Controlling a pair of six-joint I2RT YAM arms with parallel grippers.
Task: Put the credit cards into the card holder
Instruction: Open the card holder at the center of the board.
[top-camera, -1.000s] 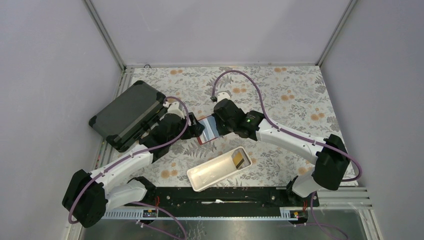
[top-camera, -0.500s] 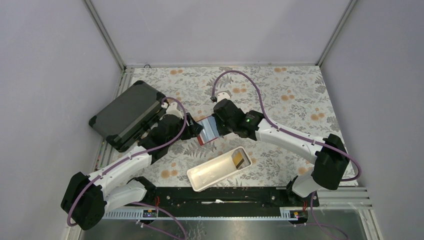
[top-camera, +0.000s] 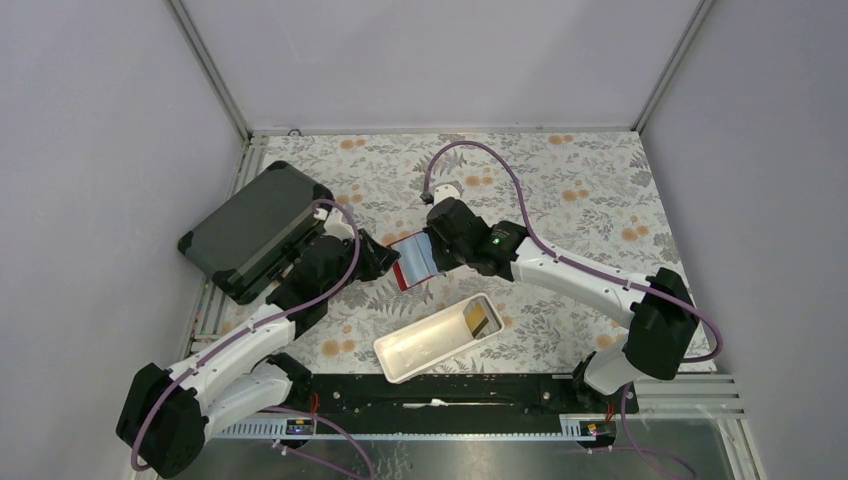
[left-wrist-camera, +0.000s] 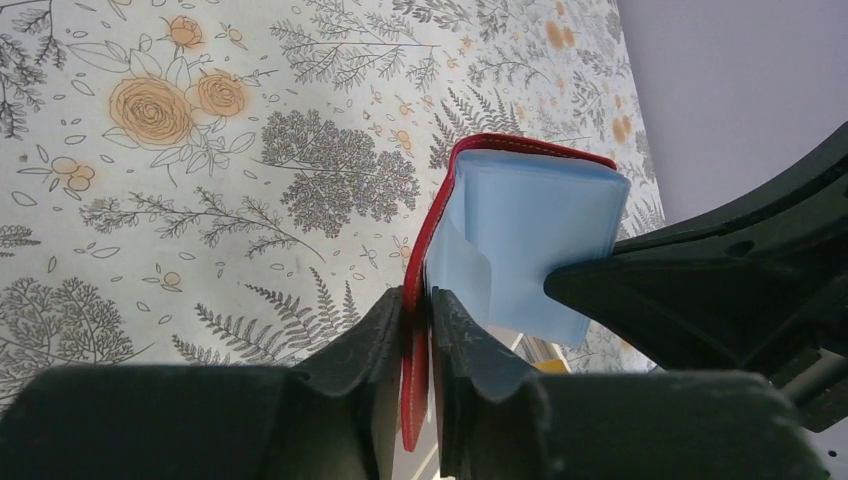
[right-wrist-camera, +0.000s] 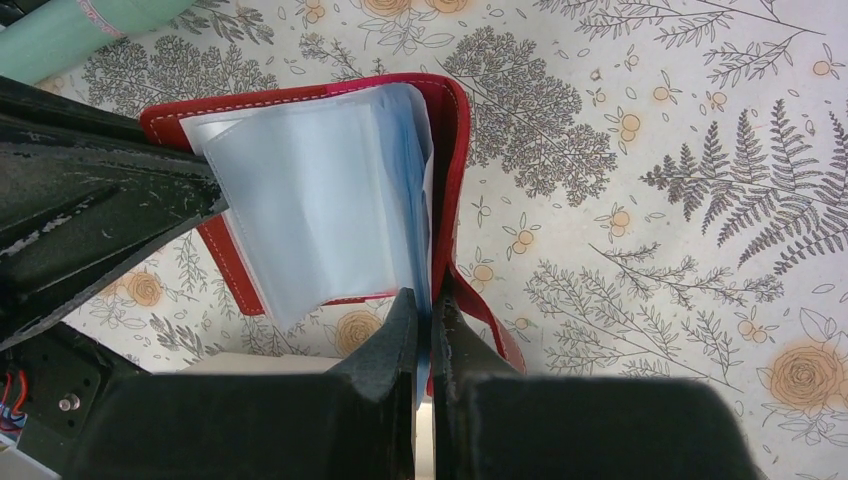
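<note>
Left arm (top-camera: 240, 340) is extended from its base at the near left, up and to the right, with the forearm angled toward the table's centre. Left gripper (top-camera: 383, 262) is pointed right. In its wrist view the fingers (left-wrist-camera: 370, 340) are pinched nearly together on the red edge of the wallet (left-wrist-camera: 520, 230).

Right arm (top-camera: 585, 280) is stretched from the near right base leftward across the table, with the wrist (top-camera: 470, 240) turned toward the left gripper. Right gripper (top-camera: 425, 255) is closed, and its fingers (right-wrist-camera: 385, 350) are nipped on the wallet's blue inner leaves.

Both grippers are set close together, tip toward tip, with the wallet gripped from opposite sides and held clear of the table.
</note>
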